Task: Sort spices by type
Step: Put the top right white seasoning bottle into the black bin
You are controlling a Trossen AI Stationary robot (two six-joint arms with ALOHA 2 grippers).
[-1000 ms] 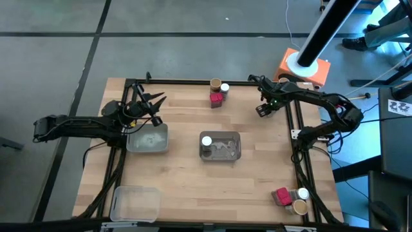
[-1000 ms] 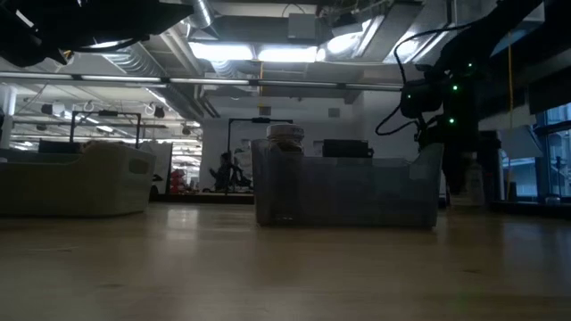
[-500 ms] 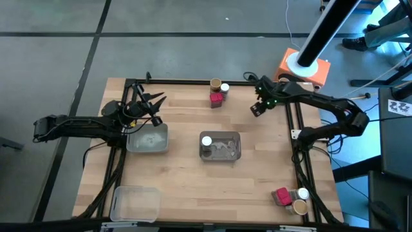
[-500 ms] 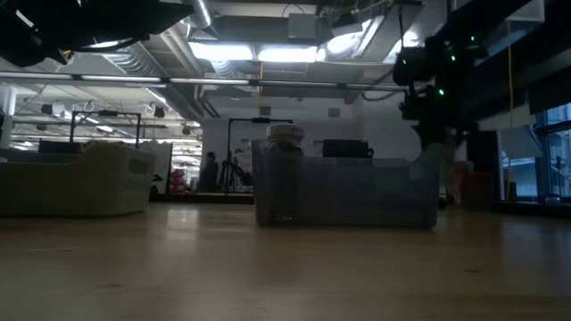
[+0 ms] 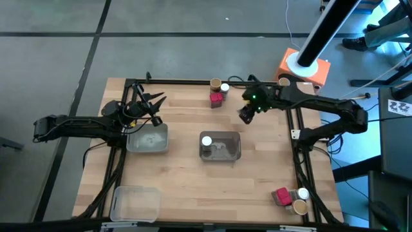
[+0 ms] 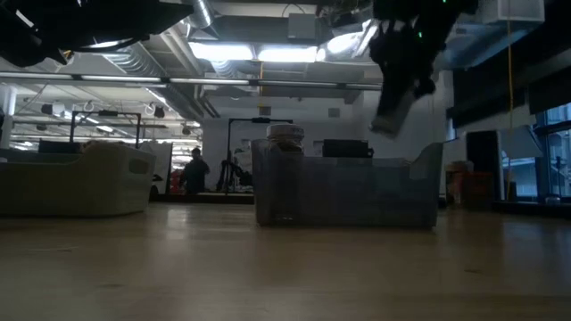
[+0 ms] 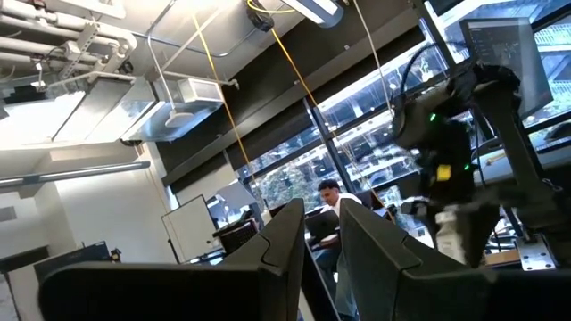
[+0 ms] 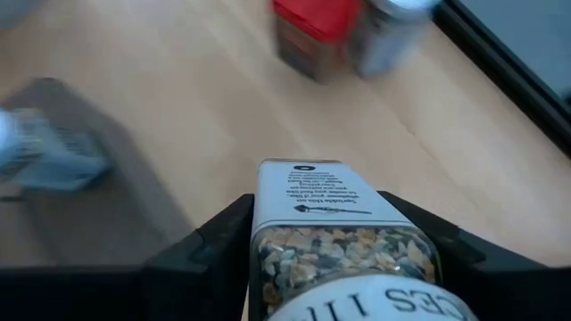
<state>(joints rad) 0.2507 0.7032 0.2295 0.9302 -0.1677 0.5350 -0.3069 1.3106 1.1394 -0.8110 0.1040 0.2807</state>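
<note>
My right gripper (image 5: 246, 115) hangs above the table between the far group of spices and the middle tray (image 5: 232, 154), shut on a spice jar (image 8: 326, 201) with a white label. That far group is a tan-lidded jar (image 5: 215, 84), a white-lidded jar (image 5: 224, 87) and a red packet (image 5: 217, 98). Another white-lidded jar (image 5: 206, 142) stands in the middle tray. A red packet (image 5: 280, 196), a white-lidded jar (image 5: 302, 193) and a tan-lidded jar (image 5: 299, 207) stand at the near right corner. My left gripper (image 5: 156, 103) waits at the far left, raised, slightly open and holding nothing. My right gripper pinches the jar's clear body (image 8: 343, 254) between its two fingers (image 8: 205, 250), one on each side. The jar lies along the fingers and sticks out past their tips. They slant down from the table's right, and the jar hangs tilted (image 6: 390, 114), lifted clear of the table.
A grey tray (image 5: 148, 138) lies below my left gripper and a clear one (image 5: 135, 203) at the near left corner. Black frame rails (image 5: 296, 122) run along the table's edges. Bare wood lies between the middle tray and the near edge.
My right gripper has risen and swung from the far right edge toward the table's middle, rolling as it went. It carries the jar, which stays clear of the table.
</note>
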